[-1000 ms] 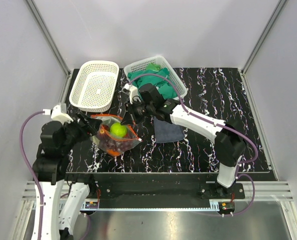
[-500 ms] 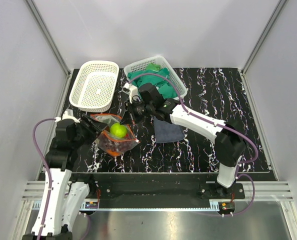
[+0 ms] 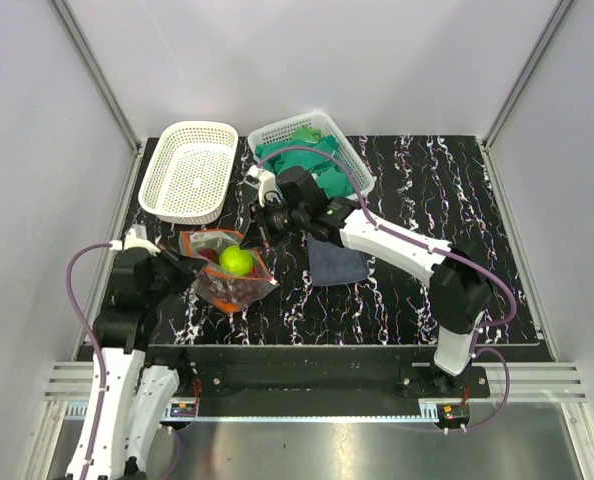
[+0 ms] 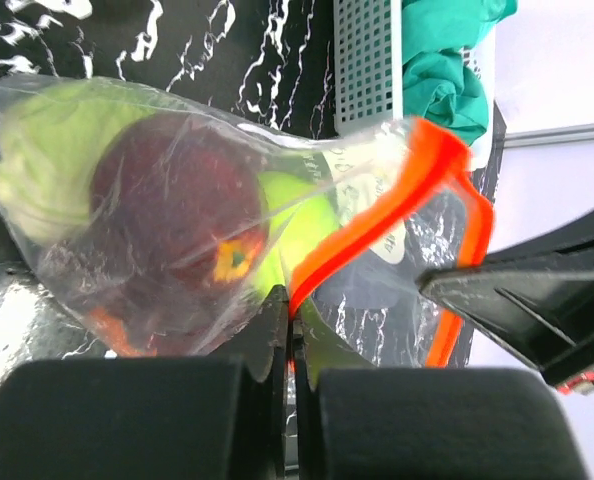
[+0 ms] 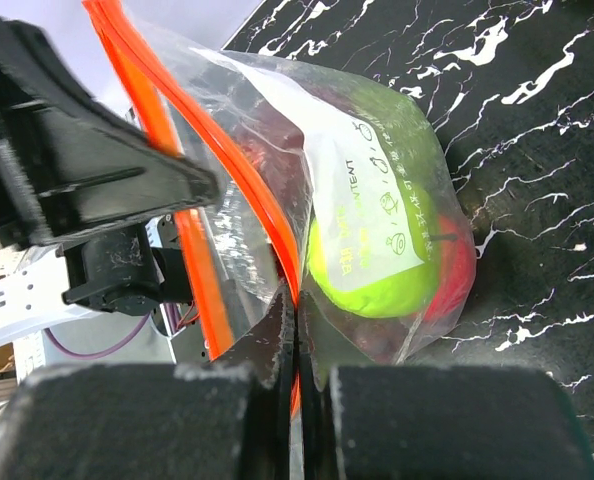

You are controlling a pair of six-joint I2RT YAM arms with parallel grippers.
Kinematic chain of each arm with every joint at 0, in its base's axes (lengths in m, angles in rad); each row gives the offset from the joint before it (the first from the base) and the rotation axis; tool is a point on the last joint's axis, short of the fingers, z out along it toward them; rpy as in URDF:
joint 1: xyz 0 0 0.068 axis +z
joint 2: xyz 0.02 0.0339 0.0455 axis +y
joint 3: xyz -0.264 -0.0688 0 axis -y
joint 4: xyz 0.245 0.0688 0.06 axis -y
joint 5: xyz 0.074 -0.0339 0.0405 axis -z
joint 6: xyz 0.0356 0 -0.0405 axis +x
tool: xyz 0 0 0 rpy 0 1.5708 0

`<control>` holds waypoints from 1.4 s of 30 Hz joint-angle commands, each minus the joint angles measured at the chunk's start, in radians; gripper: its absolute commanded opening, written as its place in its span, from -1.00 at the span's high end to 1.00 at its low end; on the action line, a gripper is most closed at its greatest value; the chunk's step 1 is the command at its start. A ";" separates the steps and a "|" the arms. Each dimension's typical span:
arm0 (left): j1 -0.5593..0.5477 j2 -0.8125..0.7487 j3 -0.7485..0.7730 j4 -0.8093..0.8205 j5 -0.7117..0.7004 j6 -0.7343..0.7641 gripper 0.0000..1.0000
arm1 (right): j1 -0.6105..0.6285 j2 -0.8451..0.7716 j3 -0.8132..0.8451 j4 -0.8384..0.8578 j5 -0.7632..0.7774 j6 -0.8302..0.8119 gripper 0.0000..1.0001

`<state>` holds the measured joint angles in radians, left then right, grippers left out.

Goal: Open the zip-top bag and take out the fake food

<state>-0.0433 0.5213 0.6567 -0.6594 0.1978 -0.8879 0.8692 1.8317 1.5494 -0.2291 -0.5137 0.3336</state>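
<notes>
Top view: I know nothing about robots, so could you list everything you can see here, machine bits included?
table: one, black with white marbling, under everything
left basket: one, white, far left
right basket: one, white, far middle
green cloths: count unclear, in the right basket
dark cloth: one, grey-blue, table centre
zip-top bag: one, clear with an orange-red strip, near left
green apple: one, in the bag
dark red apple: one, in the bag
other fake food: count unclear, dark and reddish, in the bag
arms: two, white and black, near edge
left claw: black, shut on the bag's mouth
right claw: black, likewise
</notes>
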 commanded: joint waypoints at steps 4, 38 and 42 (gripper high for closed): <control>-0.001 -0.055 0.184 -0.170 -0.099 0.081 1.00 | 0.011 -0.016 0.043 0.050 0.015 -0.039 1.00; -0.001 0.006 0.221 -0.017 0.098 0.168 1.00 | 0.146 0.090 0.448 -0.369 0.146 -0.148 0.06; -0.001 0.005 0.221 -0.014 0.112 0.162 1.00 | 0.146 0.156 0.437 -0.296 0.103 -0.117 0.23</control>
<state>-0.0441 0.5396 0.8661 -0.7876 0.2543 -0.7113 1.0302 1.9236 1.9644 -0.5858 -0.3470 0.1802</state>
